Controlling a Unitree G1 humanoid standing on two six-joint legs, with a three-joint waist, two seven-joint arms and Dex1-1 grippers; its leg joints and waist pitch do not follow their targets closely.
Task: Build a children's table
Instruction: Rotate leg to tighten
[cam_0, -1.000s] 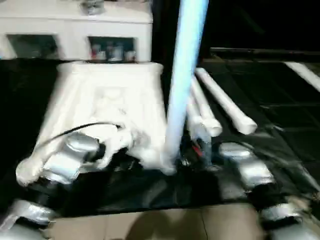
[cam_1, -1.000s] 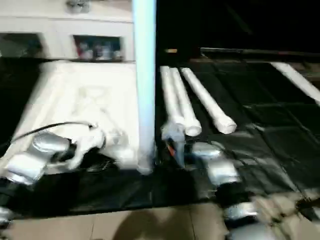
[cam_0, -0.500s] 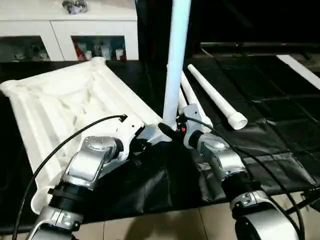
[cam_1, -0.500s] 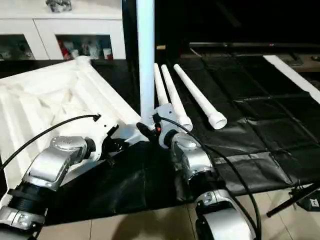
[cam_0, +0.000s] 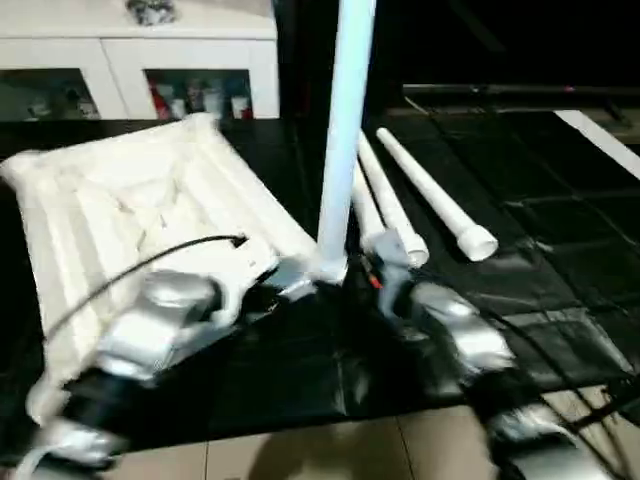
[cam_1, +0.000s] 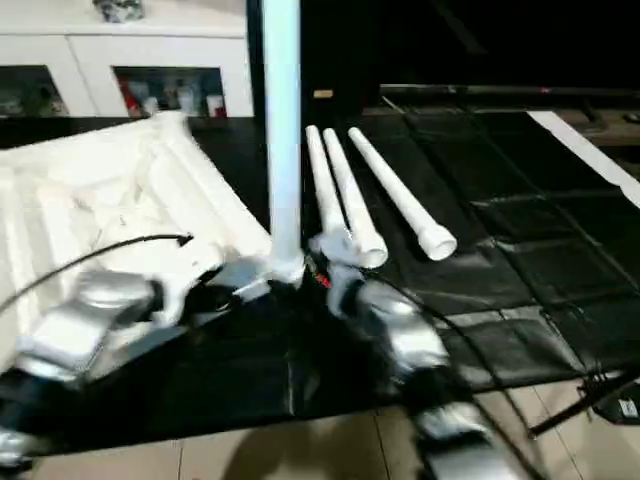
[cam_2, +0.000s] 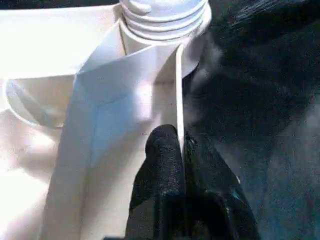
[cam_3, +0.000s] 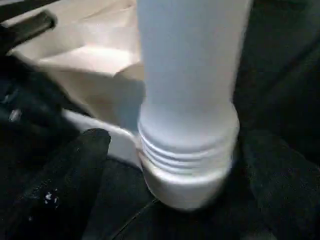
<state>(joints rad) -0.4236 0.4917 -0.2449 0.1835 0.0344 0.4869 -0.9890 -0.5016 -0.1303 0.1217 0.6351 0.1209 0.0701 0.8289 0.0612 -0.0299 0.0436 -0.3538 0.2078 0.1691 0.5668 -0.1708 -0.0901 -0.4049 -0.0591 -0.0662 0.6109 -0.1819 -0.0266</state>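
Black mat: right hand released upright leg.

Under both my hands the floor is pale tile, and a black sheet is spread over it, wrinkled and glossy, reaching away past my right hand. On that sheet the white table top lies ribbed side up, just beyond my left hand and stretching off to its outer side. Three loose white legs lie side by side on the sheet just past my right hand, their wide ends toward it, and a white strip lies far out to that hand's outer side.
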